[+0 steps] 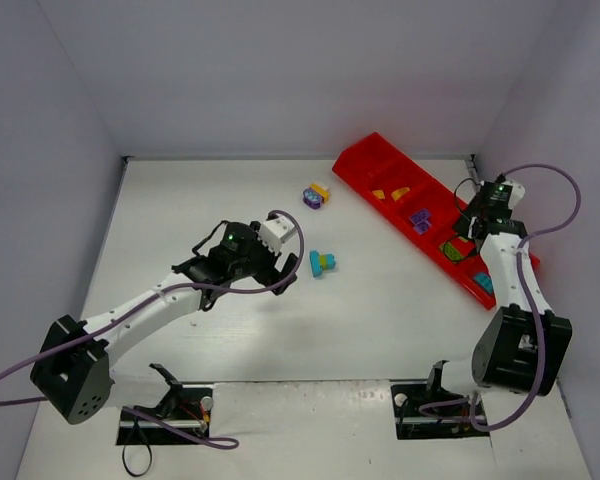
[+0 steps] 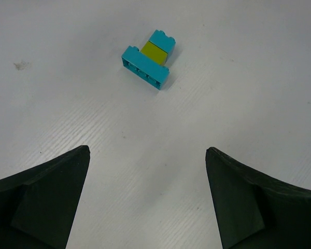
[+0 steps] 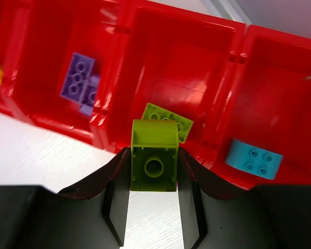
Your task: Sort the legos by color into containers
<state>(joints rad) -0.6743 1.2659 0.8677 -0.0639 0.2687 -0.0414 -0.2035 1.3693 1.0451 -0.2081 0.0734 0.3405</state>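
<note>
The red tray (image 1: 364,162) lies at the right, its compartments in a row. In the right wrist view my right gripper (image 3: 154,168) is shut on a lime green lego (image 3: 154,150) and holds it over the near wall of the tray (image 3: 233,46). The compartment just beyond it holds a flat green lego (image 3: 182,124). In the top view this gripper (image 1: 467,226) is over the tray's middle. My left gripper (image 1: 285,268) is open and empty above the table. A cyan and green lego cluster (image 2: 147,58) lies ahead of it, also seen from above (image 1: 323,263).
Purple legos (image 3: 79,80) lie in the compartment to the left of the green one, a cyan lego (image 3: 251,158) in the one to its right, and orange-yellow legos (image 1: 390,192) in one farther back. A purple and yellow lego cluster (image 1: 316,195) lies on the table left of the tray.
</note>
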